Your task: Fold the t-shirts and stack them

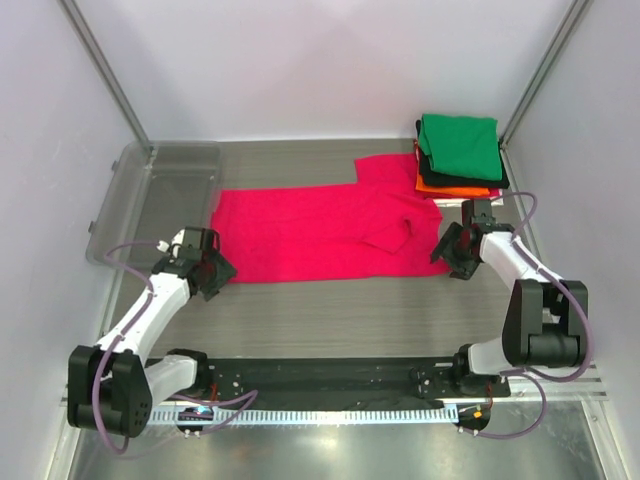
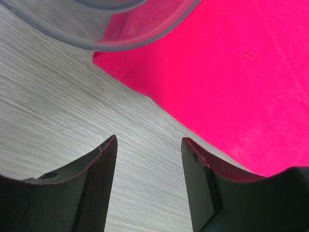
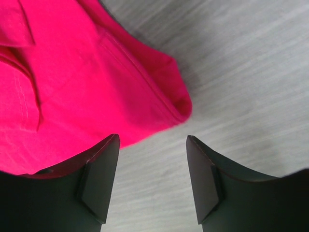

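Observation:
A crimson-pink t-shirt (image 1: 320, 232) lies spread across the middle of the table, one sleeve reaching toward the back right. Folded t-shirts form a stack (image 1: 458, 152) at the back right, green on top, then black, orange and white. My left gripper (image 1: 212, 268) hovers at the pink shirt's near left corner (image 2: 104, 60), open, with only bare table between its fingers (image 2: 104, 169). My right gripper (image 1: 460, 247) is at the shirt's near right corner (image 3: 176, 104), open and holding nothing; the cloth lies just beyond its left finger (image 3: 99, 164).
A clear plastic tub (image 1: 150, 195) lies at the back left, its rim (image 2: 96, 41) touching the pink shirt's corner. White walls and metal posts close in the table on three sides. The arm bases stand on a black rail (image 1: 330, 380) at the near edge.

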